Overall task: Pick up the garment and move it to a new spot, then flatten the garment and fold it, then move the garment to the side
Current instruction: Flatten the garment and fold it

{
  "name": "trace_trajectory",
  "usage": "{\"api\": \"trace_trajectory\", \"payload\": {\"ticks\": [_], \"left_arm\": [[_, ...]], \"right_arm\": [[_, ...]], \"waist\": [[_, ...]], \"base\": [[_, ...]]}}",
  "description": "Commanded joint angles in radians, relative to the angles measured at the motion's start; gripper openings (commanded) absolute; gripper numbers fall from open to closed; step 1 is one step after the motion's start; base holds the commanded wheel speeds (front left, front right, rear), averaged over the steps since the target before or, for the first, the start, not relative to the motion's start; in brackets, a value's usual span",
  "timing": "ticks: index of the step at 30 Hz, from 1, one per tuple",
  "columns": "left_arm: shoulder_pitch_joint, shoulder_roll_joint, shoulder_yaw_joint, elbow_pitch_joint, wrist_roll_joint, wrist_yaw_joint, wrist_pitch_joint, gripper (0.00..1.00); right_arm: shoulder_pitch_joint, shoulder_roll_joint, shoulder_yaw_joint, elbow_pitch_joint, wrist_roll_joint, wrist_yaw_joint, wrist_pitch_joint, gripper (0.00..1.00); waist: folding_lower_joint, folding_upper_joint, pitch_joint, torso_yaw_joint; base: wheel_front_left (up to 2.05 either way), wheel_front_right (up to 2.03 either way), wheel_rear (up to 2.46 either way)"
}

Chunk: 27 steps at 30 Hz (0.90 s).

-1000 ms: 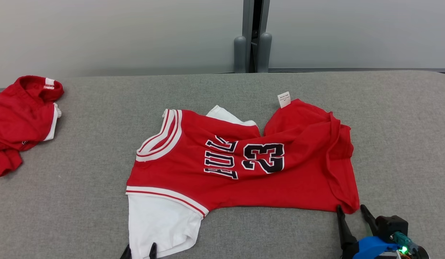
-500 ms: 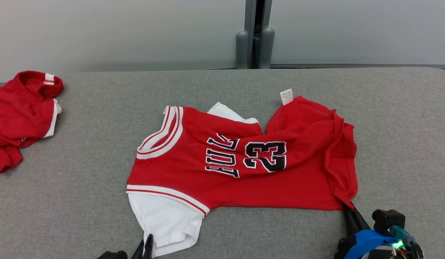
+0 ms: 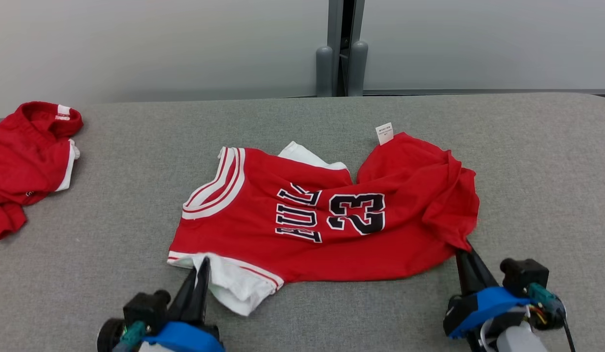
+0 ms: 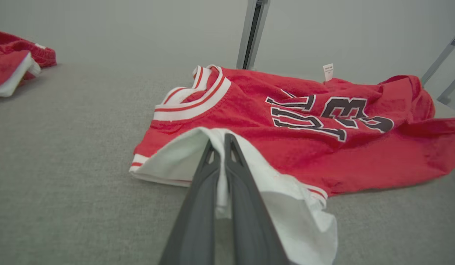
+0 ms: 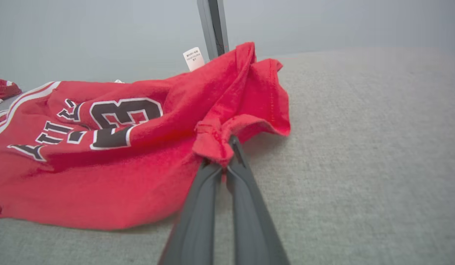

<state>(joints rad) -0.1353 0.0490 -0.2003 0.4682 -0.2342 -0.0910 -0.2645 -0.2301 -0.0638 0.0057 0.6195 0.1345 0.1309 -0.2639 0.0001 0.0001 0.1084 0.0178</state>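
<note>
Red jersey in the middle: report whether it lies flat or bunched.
Bunched, not flat. The red jersey is heaped in folds at its hem end, and its white sleeve is crumpled.

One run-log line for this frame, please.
jersey: crumpled on table | left gripper: shut on white sleeve | right gripper: shut on red hem corner

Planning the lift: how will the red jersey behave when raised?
Likely floppy: the jersey bunches where the right gripper pinches it, and the white sleeve folds over in the left gripper. Thin cloth, so probably light; the unheld middle should sag.
</note>
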Motion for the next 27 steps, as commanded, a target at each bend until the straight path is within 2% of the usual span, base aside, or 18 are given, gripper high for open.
{"api": "trace_trajectory", "payload": {"ticks": [1, 7, 13, 20, 25, 27], "left_arm": [[-0.046, 0.003, 0.011, -0.019, 0.02, -0.007, 0.0, 0.0], [-0.263, 0.032, 0.03, -0.042, 0.08, -0.025, 0.0, 0.0], [-0.573, 0.094, 0.032, -0.034, 0.113, -0.035, 0.0, 0.0], [-0.964, 0.179, 0.041, 0.065, 0.14, -0.039, 0.0, 0.0], [-1.223, 0.199, 0.024, 0.162, 0.147, -0.04, 0.0, 0.0], [-1.272, 0.196, 0.019, 0.175, 0.147, -0.04, 0.0, 0.0]], "right_arm": [[-0.038, -0.007, 0.017, -0.024, 0.005, 0.0, 0.0, 0.0], [-0.197, -0.034, 0.078, -0.072, 0.03, 0.0, 0.0, 0.0], [-0.475, -0.06, 0.122, -0.07, 0.063, 0.0, 0.0, 0.0], [-0.847, -0.07, 0.128, 0.011, 0.128, 0.0, -0.001, 0.0], [-1.091, -0.086, 0.126, 0.094, 0.162, 0.0, 0.0, 0.0], [-1.132, -0.093, 0.126, 0.11, 0.161, 0.0, 0.0, 0.0]], "waist": [[-0.0001, -0.0001, 0.006, -0.005], [-0.0001, -0.0001, 0.054, -0.028], [-0.0001, -0.0001, 0.162, -0.07], [-0.0001, -0.0001, 0.313, -0.123], [-0.0001, -0.0001, 0.392, -0.135], [-0.0001, -0.0001, 0.403, -0.134]], "base": [[0.0, 0.0, 0.0], [0.0, 0.0, 0.0], [0.0, 0.0, 0.0], [0.0, 0.0, 0.0], [0.0, 0.0, 0.0], [0.0, 0.0, 0.0]]}}
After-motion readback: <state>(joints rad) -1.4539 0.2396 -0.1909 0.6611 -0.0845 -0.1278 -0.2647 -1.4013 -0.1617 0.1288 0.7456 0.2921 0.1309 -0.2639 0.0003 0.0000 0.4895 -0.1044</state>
